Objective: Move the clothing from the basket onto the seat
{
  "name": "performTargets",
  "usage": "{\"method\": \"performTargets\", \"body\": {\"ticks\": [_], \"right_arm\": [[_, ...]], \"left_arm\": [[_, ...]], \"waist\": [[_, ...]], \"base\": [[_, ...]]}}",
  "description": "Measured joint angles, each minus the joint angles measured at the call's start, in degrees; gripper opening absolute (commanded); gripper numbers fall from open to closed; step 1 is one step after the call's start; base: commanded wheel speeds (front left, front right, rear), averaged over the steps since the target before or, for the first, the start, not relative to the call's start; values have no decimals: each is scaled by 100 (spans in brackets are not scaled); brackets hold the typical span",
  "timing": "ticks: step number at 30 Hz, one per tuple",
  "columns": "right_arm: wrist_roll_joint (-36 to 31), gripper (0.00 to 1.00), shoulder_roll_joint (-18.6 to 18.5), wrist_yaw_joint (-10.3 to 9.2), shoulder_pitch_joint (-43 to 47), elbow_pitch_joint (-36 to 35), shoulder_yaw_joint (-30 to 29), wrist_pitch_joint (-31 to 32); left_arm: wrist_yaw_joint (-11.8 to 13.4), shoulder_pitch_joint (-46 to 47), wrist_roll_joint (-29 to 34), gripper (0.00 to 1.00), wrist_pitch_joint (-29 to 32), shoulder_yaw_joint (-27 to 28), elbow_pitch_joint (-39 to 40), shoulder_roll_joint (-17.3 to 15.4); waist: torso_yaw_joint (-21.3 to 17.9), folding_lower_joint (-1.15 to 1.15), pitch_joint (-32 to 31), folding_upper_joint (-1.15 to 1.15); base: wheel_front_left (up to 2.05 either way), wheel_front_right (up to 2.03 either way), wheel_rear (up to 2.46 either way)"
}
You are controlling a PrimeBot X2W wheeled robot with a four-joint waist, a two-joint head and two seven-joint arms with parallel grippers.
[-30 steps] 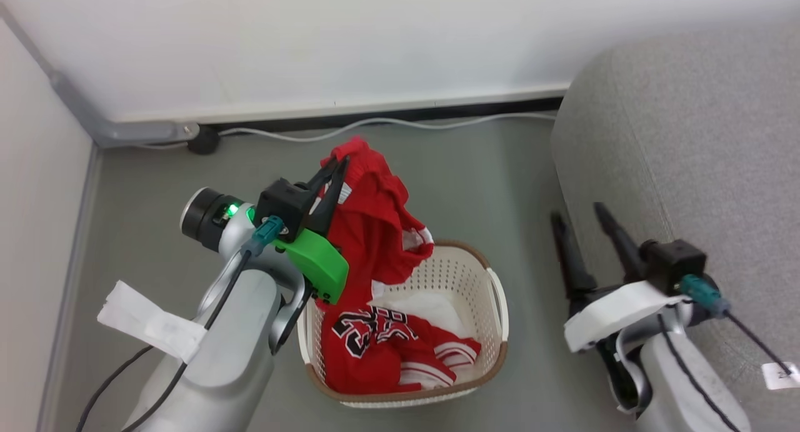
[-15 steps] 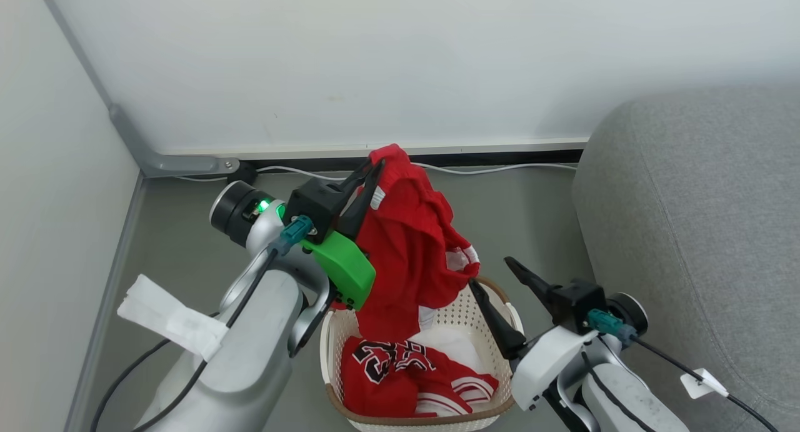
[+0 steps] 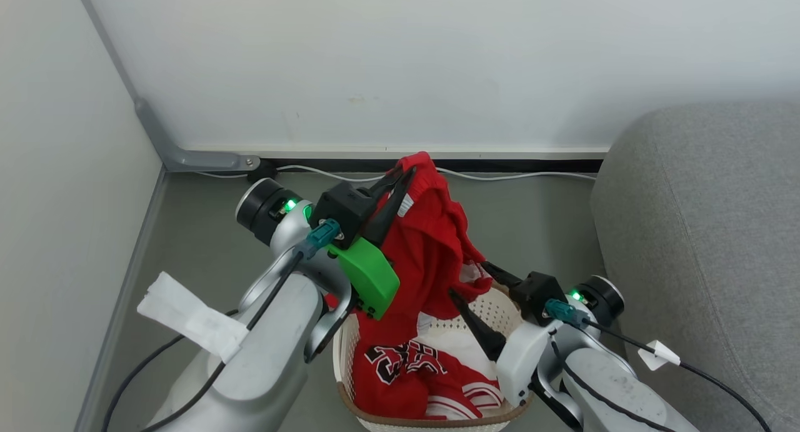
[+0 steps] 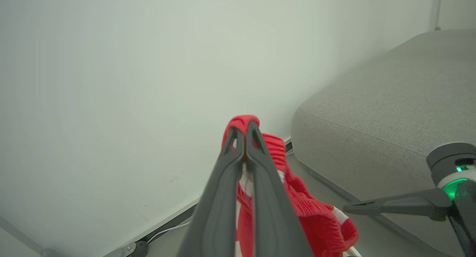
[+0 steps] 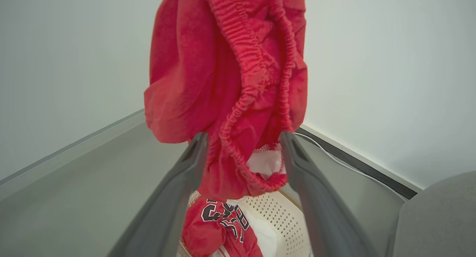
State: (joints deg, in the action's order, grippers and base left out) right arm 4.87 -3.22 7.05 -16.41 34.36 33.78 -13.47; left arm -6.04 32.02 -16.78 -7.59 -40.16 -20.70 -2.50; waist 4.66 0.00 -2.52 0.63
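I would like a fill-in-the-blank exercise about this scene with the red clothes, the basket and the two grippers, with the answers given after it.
The left gripper is ____ on the hanging red garment.
The right gripper has its jaws ____, with one finger on each side of that garment's lower part.
The jersey with ____ numerals lies in the basket.
The grey sofa stands on the robot's ____ side.
Missing words: shut; open; black; right.

Black, white-edged numerals (image 3: 403, 362) on the red jersey (image 3: 381, 391) (crumpled, folded) are unreadable.
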Motion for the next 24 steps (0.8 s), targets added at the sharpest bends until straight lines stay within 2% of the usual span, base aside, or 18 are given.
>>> {"method": "performTargets", "body": {"ticks": [10,11,13,15,18,24], "right_arm": [[129,100,-3,2,-267,576,381,200],[185,84,-3,2,-287,597,407,200],[287,44,-5,2,-325,612,441,198],[369,0,-4,2,-345,645,475,192],[550,0,-7,2,-346,680,516,158],[927,0,-7,8,-345,605,521,79]], "left_arm": [[-1,1,-109,0,152,-214,352,2],[-1,1,-118,0,154,-225,383,2],[-1,1,-129,0,167,-242,441,3],[-1,0,-183,0,205,-243,466,3],[19,-12,-327,0,208,-197,474,3],[212,-282,-425,0,209,81,392,-7]], "waist": [[148,0,-19,0],[152,0,-19,0],[160,0,-21,0],[162,0,-23,0],[147,0,-26,0],[5,0,-34,0]], "base": [[0,0,0],[0,0,0],[0,0,0],[0,0,0],[0,0,0],[0,0,0]]}}
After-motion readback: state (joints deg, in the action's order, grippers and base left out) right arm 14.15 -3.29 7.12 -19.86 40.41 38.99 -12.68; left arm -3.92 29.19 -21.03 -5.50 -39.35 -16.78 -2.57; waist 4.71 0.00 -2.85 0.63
